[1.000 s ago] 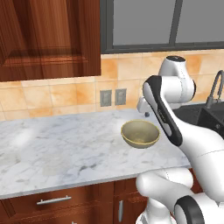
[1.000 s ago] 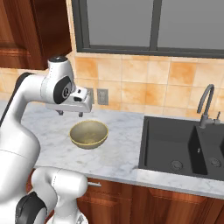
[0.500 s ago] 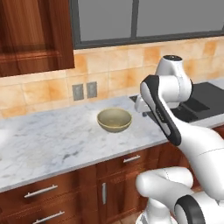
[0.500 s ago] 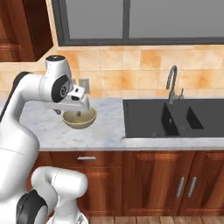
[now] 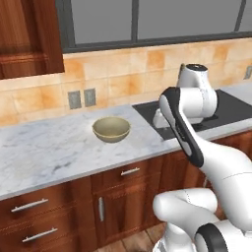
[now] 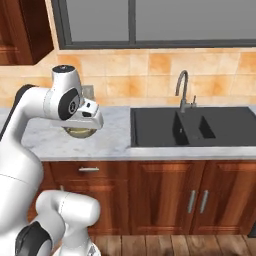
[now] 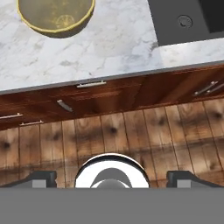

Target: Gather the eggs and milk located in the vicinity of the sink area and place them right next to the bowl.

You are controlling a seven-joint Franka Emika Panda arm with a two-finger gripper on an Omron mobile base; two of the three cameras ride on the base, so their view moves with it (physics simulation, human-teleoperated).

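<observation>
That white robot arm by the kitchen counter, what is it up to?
Nothing is being handled yet. The white arm's claw is open and empty, hanging over the wooden floor in front of the cabinets. On the marble counter sits a round olive-gold bowl, and to its right lies the dark sunken sink with its thin grey gooseneck faucet. The job is to bring eggs and milk from the sink area to the bowl; that has not begun.

The bowl (image 5: 111, 129) is dull olive-gold with a paler tan rim, on a white marble counter (image 5: 44, 152) veined in grey, beside a black sink (image 6: 192, 126) with a grey faucet (image 6: 183, 90), under orange-tan tiles (image 6: 145, 75) and above reddish-brown wood cabinets (image 6: 165, 195).
</observation>
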